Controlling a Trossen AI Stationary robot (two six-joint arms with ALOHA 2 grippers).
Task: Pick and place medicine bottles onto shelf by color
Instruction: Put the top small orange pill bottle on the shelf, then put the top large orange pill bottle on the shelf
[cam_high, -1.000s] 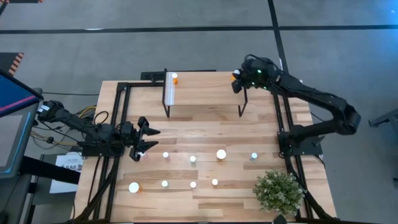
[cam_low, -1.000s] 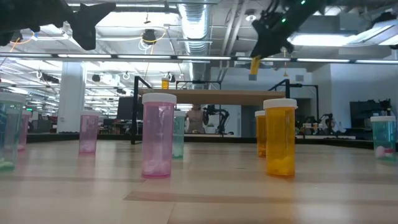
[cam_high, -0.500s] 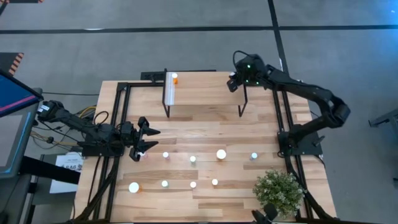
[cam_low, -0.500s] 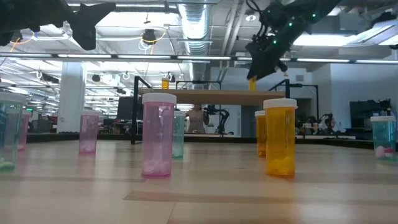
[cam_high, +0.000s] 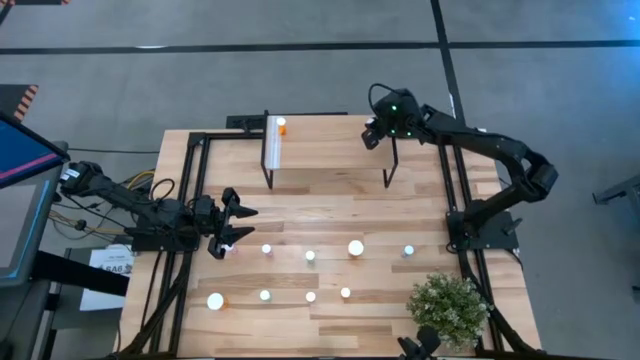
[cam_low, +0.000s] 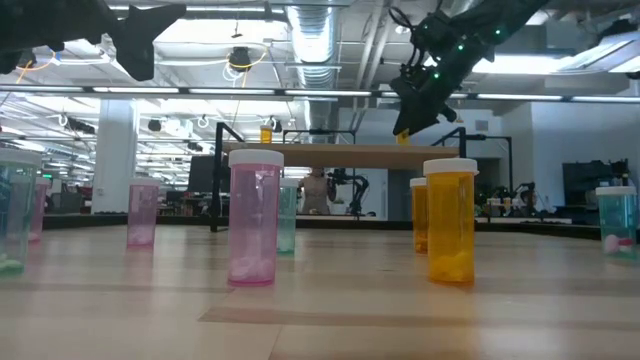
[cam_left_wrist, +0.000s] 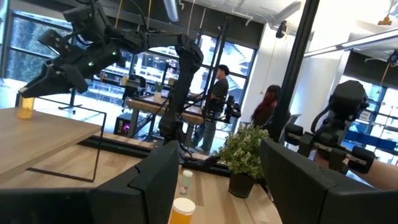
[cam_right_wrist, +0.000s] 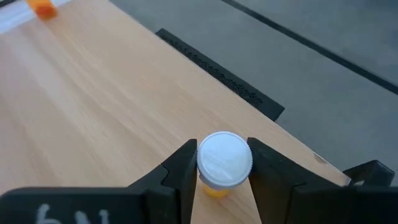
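Between the left gripper's (cam_left_wrist: 214, 180) two dark, parted fingers (cam_left_wrist: 158, 171), an orange bottle (cam_left_wrist: 182, 210) with a white cap was seen on the table, with a smaller capped bottle (cam_left_wrist: 186, 181) behind it and a potted plant (cam_left_wrist: 244, 152) beyond. Farther off, the right gripper (cam_left_wrist: 28, 93) was held over the shelf (cam_left_wrist: 43, 134), closed on an orange medicine bottle (cam_left_wrist: 25, 107). Two people (cam_left_wrist: 214, 102) were seen standing in the room behind.

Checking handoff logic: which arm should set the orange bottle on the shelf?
Right. Its gripper already holds the orange bottle over the shelf; the left gripper waits far off by the table's left edge.

Grey floor (cam_high: 300, 70), ceiling ducts (cam_low: 315, 35), two people (cam_left_wrist: 217, 93)
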